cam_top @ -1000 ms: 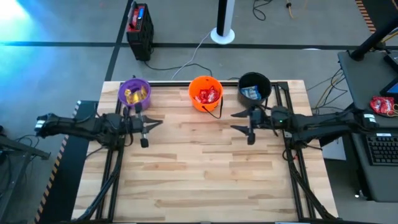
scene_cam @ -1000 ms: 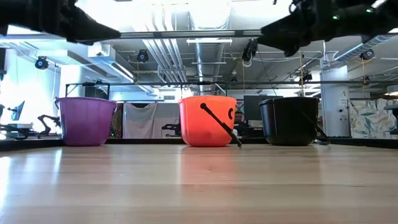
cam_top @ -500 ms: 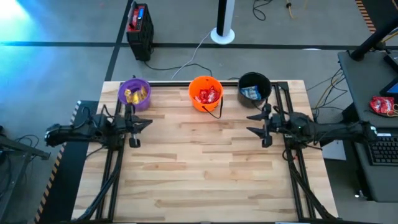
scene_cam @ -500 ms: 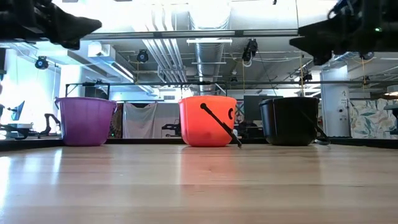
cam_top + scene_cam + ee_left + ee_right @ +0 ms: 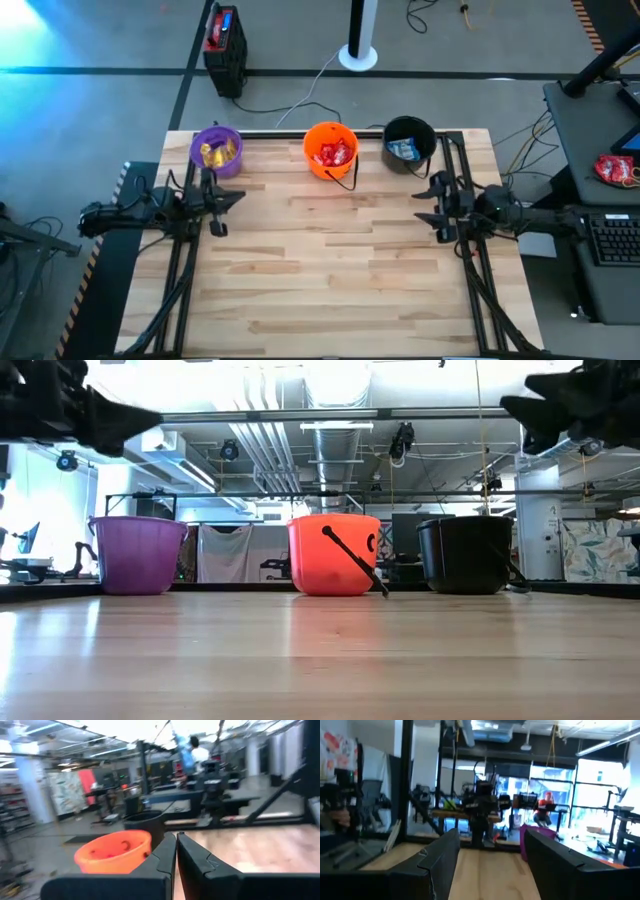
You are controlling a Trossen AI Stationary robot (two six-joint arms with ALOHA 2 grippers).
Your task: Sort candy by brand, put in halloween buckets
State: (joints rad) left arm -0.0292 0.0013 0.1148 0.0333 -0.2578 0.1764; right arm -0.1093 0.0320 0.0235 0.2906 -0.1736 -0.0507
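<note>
Left gripper (image 5: 214, 201) hung above the table's left edge, just in front of the purple bucket (image 5: 216, 149), fingers (image 5: 159, 858) pressed together with nothing between them. Right gripper (image 5: 440, 205) hung over the right edge, near the black bucket (image 5: 408, 141), fingers (image 5: 440, 851) partly open and likewise empty. Both carried well clear of the wooden tabletop (image 5: 330, 270), on which no loose packet showed.

Candy lay sorted inside the three pails along the far edge: yellow packets (image 5: 216, 153) in the purple one, red packets (image 5: 333, 154) in the orange bucket (image 5: 330, 148), blue-and-white packets (image 5: 403, 150) in the black one. Judged done, or nearly so.

Packets judged very light, thin and crinkly, with slick wrappers likely to slide under a glancing touch; best pinched across the narrow width at mid-length, pressed lightly so the filling would not crush. Buckets judged light, thin-walled plastic, easily nudged or tipped by a passing finger; rim the sensible place to grip. Thin black handle (image 5: 354, 561) drooped down the orange pail's front, too loose to trust.
</note>
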